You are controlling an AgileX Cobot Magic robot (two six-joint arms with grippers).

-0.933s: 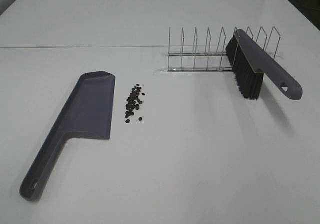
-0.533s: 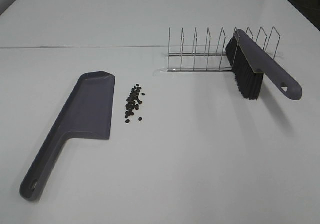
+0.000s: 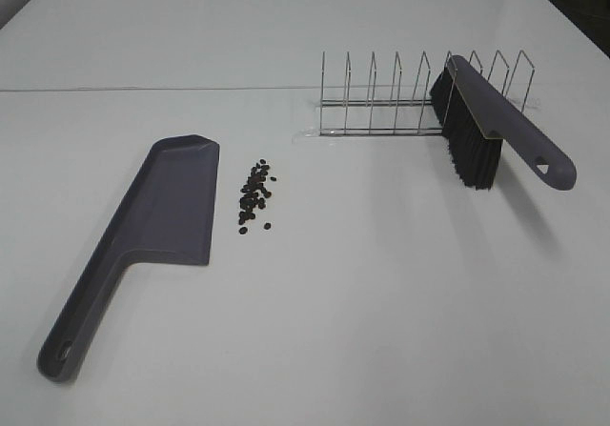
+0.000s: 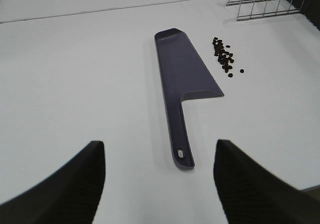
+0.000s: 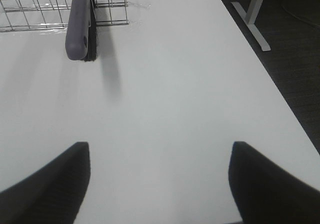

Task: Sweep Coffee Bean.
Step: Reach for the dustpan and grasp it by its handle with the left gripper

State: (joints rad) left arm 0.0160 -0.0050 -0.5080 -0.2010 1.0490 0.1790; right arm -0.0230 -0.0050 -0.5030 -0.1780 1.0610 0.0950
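The coffee bean cluster [image 3: 254, 195] lies loose on the white table, just right of a purple dustpan [image 3: 172, 212] lying flat. A purple brush [image 3: 486, 126] with black bristles leans in a wire rack [image 3: 419, 97] at the back right. Neither gripper shows in the exterior high view. In the left wrist view my left gripper [image 4: 159, 184] stands open above bare table, short of the dustpan [image 4: 185, 78] handle, with the coffee bean [image 4: 224, 57] beyond it. My right gripper [image 5: 157, 184] is open too, well back from the brush [image 5: 80, 23], nothing between its fingers.
The wire rack [image 5: 50, 8] runs along the far side of the table. In the right wrist view the table edge [image 5: 270, 78] drops to dark floor, with a white table leg [image 5: 255, 13] beyond.
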